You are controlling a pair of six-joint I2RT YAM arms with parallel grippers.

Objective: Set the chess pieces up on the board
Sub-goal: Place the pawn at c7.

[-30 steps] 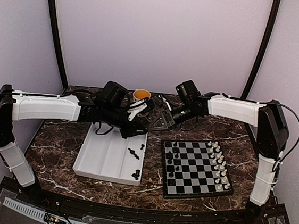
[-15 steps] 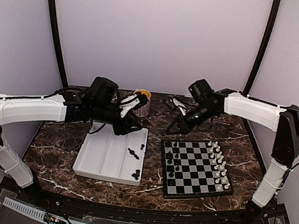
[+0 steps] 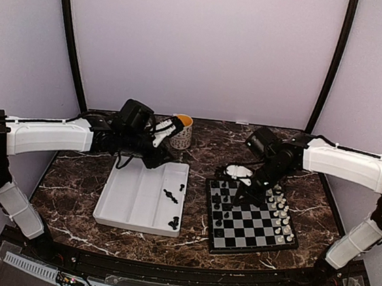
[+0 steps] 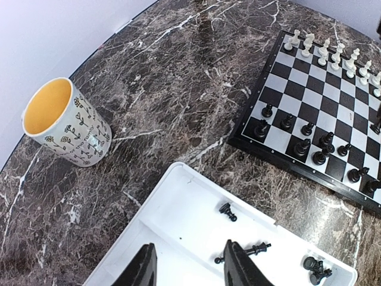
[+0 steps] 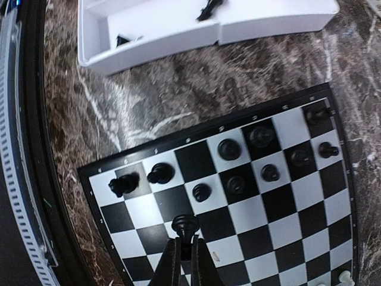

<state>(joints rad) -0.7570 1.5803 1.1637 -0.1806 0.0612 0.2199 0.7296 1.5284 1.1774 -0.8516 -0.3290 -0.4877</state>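
Observation:
The board [image 3: 247,222] lies right of centre, with white chess pieces [image 3: 280,207] along its right side and black ones [image 3: 219,197] on its left columns. My right gripper [image 3: 246,192] hangs over the board's left part, shut on a black piece [image 5: 185,225] held upright above a square near the black rows [image 5: 250,149]. My left gripper [image 3: 163,145] is open and empty above the far end of the white tray [image 3: 133,202]; its fingers [image 4: 238,265] straddle the tray's corner. Several black pieces [image 4: 227,211] lie loose in the tray.
A flowered mug [image 3: 180,132] with a yellow inside stands behind the tray, close to my left gripper, and shows in the left wrist view [image 4: 65,122]. The tray [image 5: 178,33] lies just left of the board [image 5: 253,215]. Dark marble table all round.
My right gripper has swung from beside the left gripper at the back over to the board and come down with the black piece. My left gripper has drawn back left over the tray.

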